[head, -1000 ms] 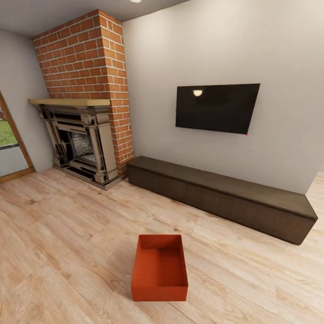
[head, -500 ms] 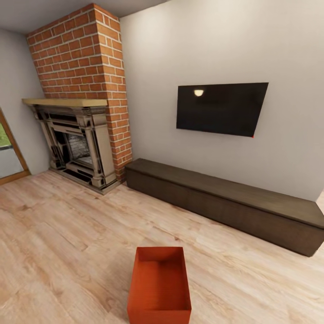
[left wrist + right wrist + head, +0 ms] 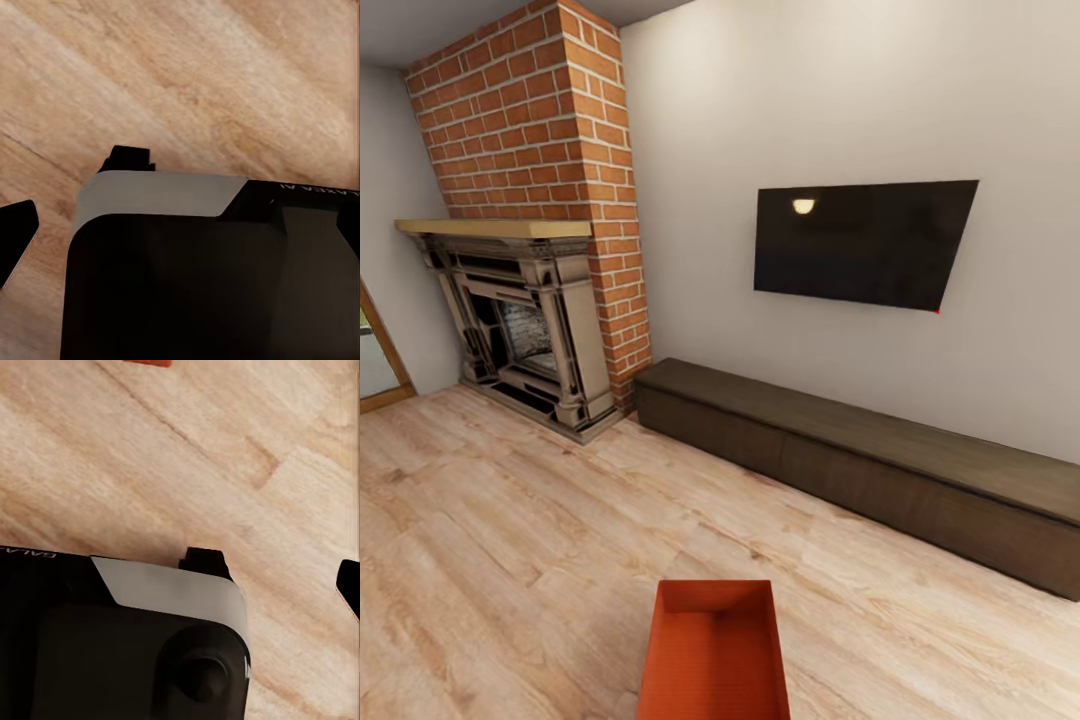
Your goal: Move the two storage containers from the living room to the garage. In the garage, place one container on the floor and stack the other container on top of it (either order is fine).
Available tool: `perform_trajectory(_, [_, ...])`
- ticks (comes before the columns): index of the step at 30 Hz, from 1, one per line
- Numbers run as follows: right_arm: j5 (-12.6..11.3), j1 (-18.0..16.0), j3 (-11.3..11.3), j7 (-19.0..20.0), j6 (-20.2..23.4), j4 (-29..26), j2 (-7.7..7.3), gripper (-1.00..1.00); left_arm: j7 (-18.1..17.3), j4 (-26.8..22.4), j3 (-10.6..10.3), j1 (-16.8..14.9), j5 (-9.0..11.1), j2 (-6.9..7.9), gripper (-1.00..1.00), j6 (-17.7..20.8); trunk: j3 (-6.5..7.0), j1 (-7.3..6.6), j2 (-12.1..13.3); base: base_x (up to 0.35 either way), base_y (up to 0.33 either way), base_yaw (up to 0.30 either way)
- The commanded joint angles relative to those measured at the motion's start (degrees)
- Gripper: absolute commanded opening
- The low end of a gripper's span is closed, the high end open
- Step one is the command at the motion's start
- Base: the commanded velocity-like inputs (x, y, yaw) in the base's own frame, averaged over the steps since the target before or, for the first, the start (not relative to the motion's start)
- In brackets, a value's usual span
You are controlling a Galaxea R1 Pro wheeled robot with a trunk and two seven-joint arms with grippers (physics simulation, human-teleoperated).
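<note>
Here, nearest first, is what we see:

Left gripper (image 3: 71, 191): in our left wrist view one dark fingertip shows at the frame's left edge and another dark tip sits at its right edge, well apart from it — so we read the fingers as spread, with nothing between them. Only wood planks lie past the tips.

Right gripper (image 3: 277, 566): in our right wrist view we see just one dark tip clearly, at the right edge of the frame, with nothing against it — released, holding nothing.

Storage container (image 3: 714, 655): an orange-red open-top bin on the light wood plank floor (image 3: 510, 540), low and central in our head view, its near end cut off by the frame. A small orange-red sliver (image 3: 148, 362) at the rim of the right wrist view lies well beyond that gripper's visible fingertip, apart from it; we cannot tell for sure what it belongs to.

Low cabinet (image 3: 860, 460): long and dark brown, against the pale wall beyond the bin.

Fireplace (image 3: 520, 330): a brick chimney with a pale mantel, in the corner beside the cabinet's end.

TV (image 3: 865, 243): dark, mounted on the wall above the cabinet.
</note>
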Motion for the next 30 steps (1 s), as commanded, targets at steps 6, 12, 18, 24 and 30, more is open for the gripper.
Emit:
perform_trajectory(6, [-0.50,-0.06,0.48,-0.06,-0.27,0.17,-0.01,1.00,0.10,0.04,-0.01,-0.06,0.43,0.03,1.00,-0.14,-0.06,0.03,-0.03,0.288,0.000,0.000])
perform_trajectory(12, [-0.50,-0.06,0.51,-0.06,-0.10,0.17,0.05,1.00,0.09,0.04,0.00,-0.04,0.38,0.09,1.00,-0.14,-0.06,0.03,-0.03,0.093,0.000,0.000])
perform_trajectory(18, [-0.50,-0.06,0.52,-0.06,-0.17,0.17,0.05,1.00,0.10,0.04,0.00,-0.06,0.40,0.10,1.00,-0.14,-0.06,0.03,-0.03,0.011,0.000,0.000])
perform_trajectory(24, [-0.50,-0.06,0.49,-0.06,-0.27,0.17,0.02,1.00,0.11,0.04,-0.01,-0.06,0.42,0.10,1.00,-0.14,-0.06,0.03,-0.03,0.000,0.000,0.000])
perform_trajectory(30, [-0.50,-0.06,0.48,-0.06,-0.23,0.17,-0.03,1.00,0.11,0.04,-0.02,-0.07,0.45,0.10,1.00,-0.14,-0.06,0.03,-0.03,0.000,0.000,-0.015])
